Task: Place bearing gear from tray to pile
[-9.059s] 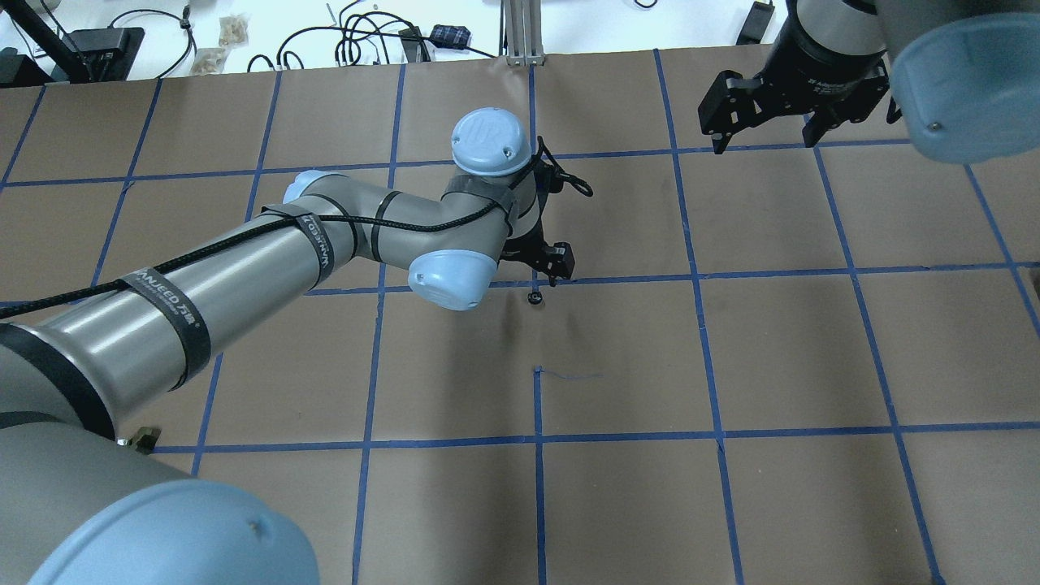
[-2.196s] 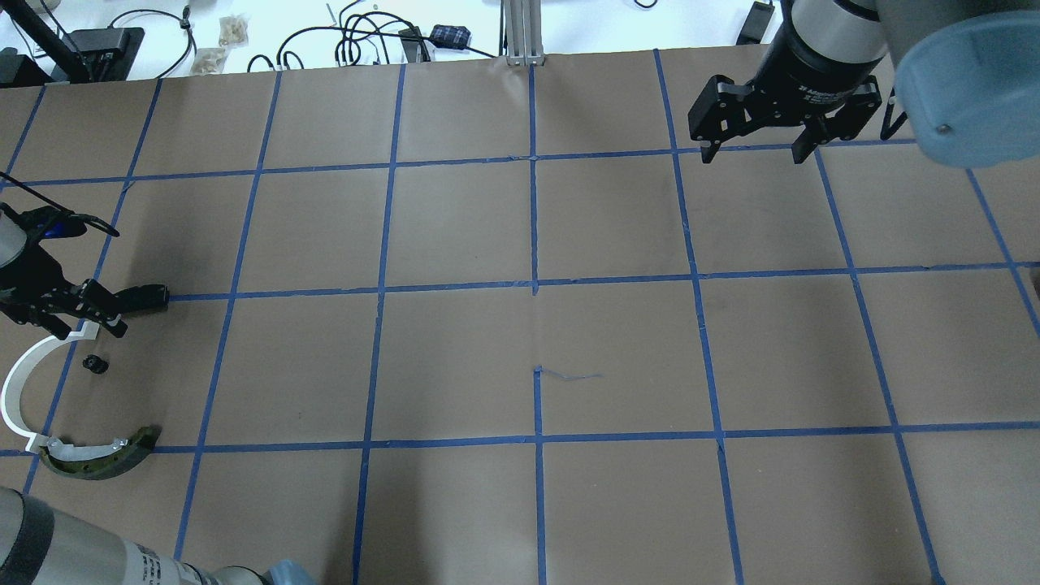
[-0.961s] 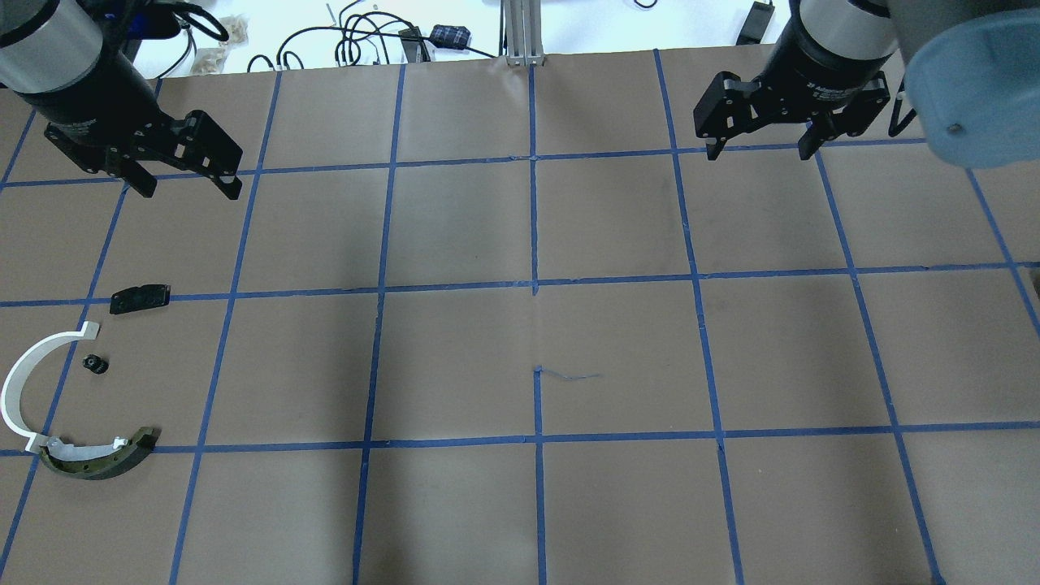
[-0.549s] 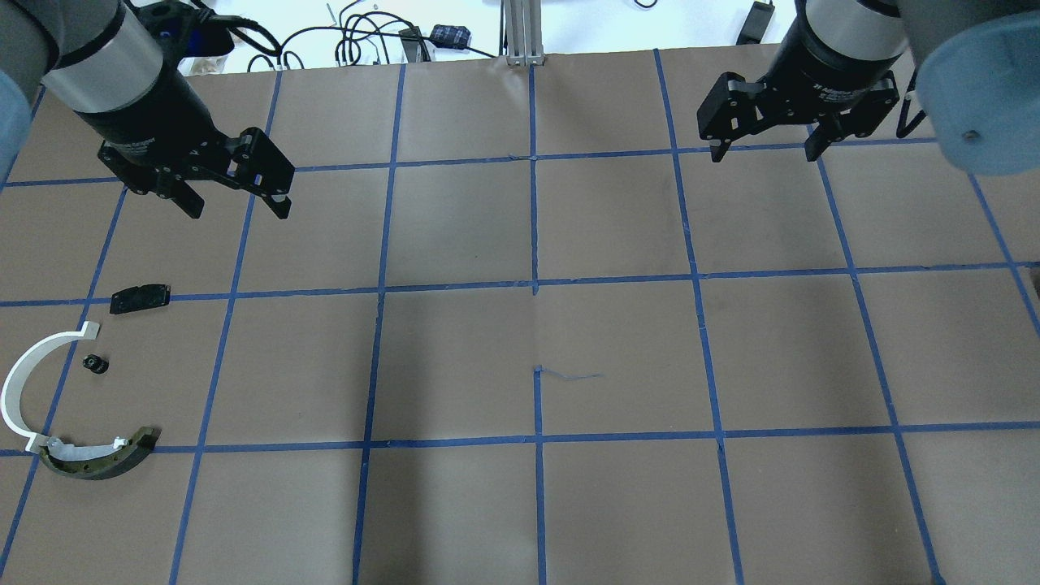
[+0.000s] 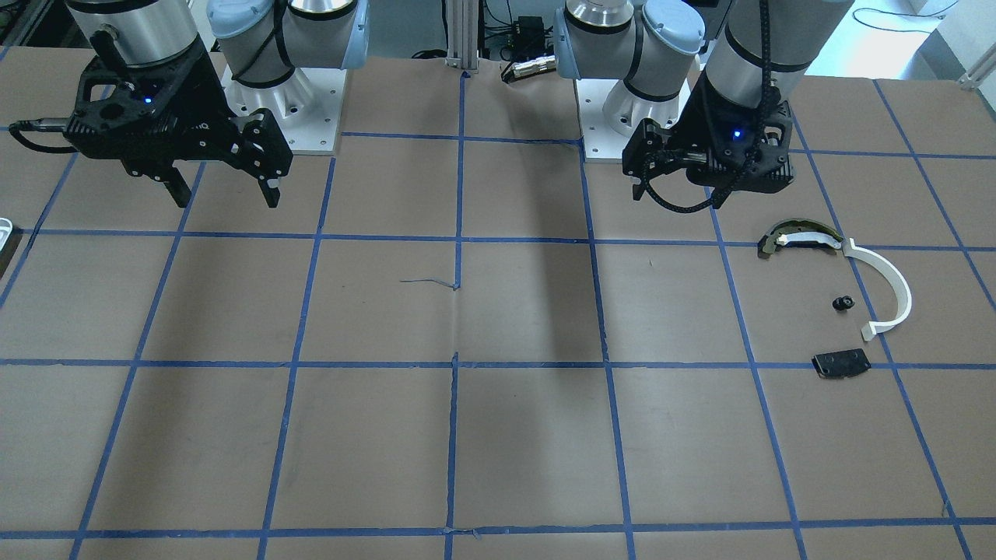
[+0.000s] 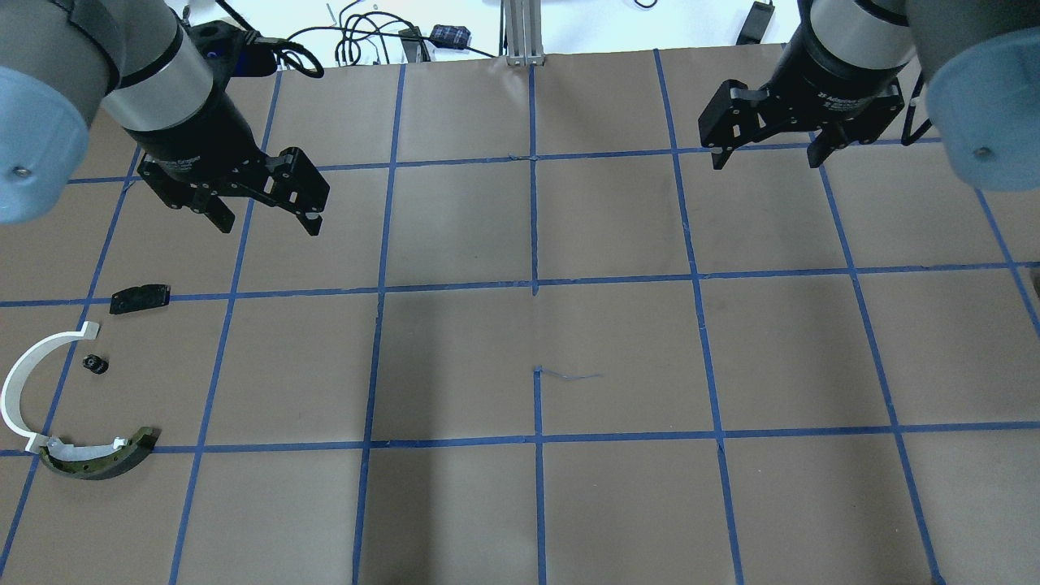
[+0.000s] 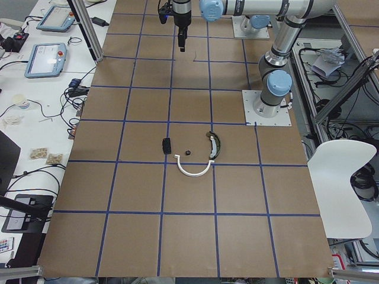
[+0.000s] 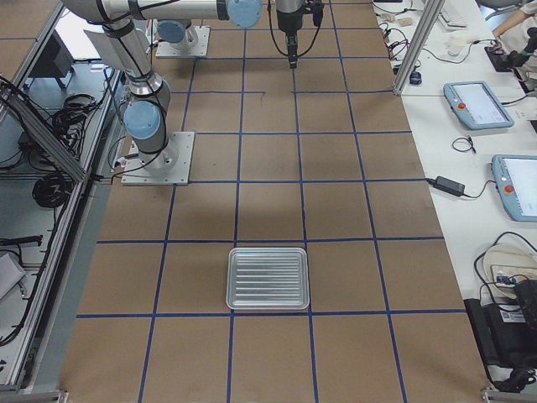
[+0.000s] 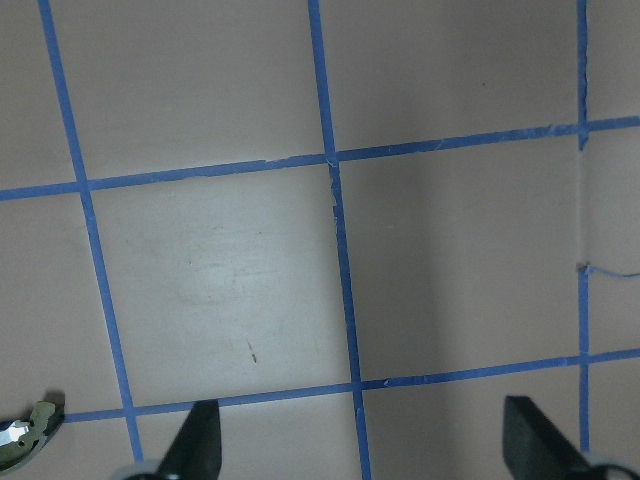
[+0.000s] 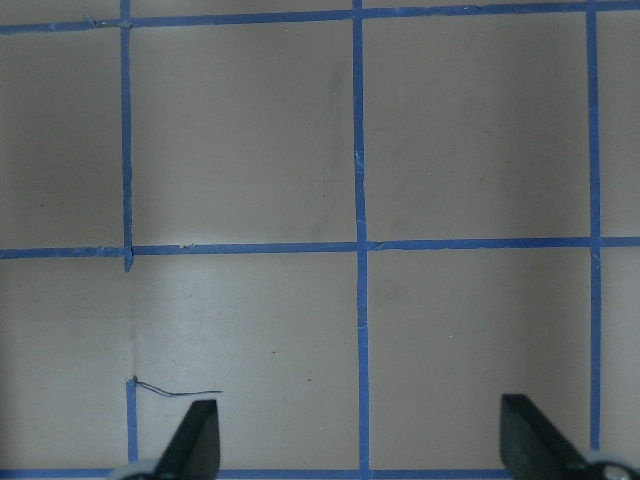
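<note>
The bearing gear (image 6: 95, 364), a tiny black knob, lies on the table paper inside the pile, also in the front view (image 5: 841, 302) and the left side view (image 7: 188, 152). The pile is a white arc strip (image 6: 16, 382), an olive-and-black curved piece (image 6: 97, 459) and a flat black plate (image 6: 140, 297). My left gripper (image 6: 266, 226) is open and empty, raised well away from the pile towards the table's middle. My right gripper (image 6: 765, 161) is open and empty at the far right. The left wrist view shows only the olive piece's tip (image 9: 25, 450).
A ribbed metal tray (image 8: 268, 278) lies on the table at my right end, with nothing in it. The table is brown paper with a blue tape grid. Cables and boxes lie beyond the far edge (image 6: 366, 36).
My left gripper, open and empty, has moved away from the pile towards the table's middle. The gear stays by the white arc. The right gripper has barely shifted.
</note>
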Controlling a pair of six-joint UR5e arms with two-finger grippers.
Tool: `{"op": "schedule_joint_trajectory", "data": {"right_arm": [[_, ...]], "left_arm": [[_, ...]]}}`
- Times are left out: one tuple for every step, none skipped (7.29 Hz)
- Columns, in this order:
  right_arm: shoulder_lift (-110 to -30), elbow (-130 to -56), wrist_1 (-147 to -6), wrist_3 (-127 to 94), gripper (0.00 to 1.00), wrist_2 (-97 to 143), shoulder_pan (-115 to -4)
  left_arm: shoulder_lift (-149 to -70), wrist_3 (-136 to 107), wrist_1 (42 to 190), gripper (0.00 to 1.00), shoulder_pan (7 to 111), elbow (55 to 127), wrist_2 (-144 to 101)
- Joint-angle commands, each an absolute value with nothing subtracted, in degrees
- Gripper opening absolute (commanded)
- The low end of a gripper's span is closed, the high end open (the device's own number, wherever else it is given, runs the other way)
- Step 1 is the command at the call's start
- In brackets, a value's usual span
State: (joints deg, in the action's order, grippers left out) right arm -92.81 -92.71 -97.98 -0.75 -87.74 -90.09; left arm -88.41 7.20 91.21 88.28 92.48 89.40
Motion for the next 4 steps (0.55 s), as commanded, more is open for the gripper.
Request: {"op": "schedule_joint_trajectory", "data": {"right_arm": [[-92.9,-92.7,-98.0,-0.7,1.00,-87.5,-90.2],[-93.0,-92.6,-97.9,-0.7,1.00,-87.5,-90.2],[-93.0,-92.7,-97.9,-0.7,1.00,-87.5,-90.2],[-93.1,-92.8,-97.9,-0.7,1.00,-87.5,-90.6]], "left_arm": [[-88.2,7.6,91.1,1.00,87.7,92.7,89.5],[-88.2,7.7,91.1,1.00,86.8,92.7,89.5],[-88.2,7.6,91.1,1.00,85.6,92.6,89.5],[-88.2,7.6,91.2,1.00,85.6,92.6,89.5]]}}
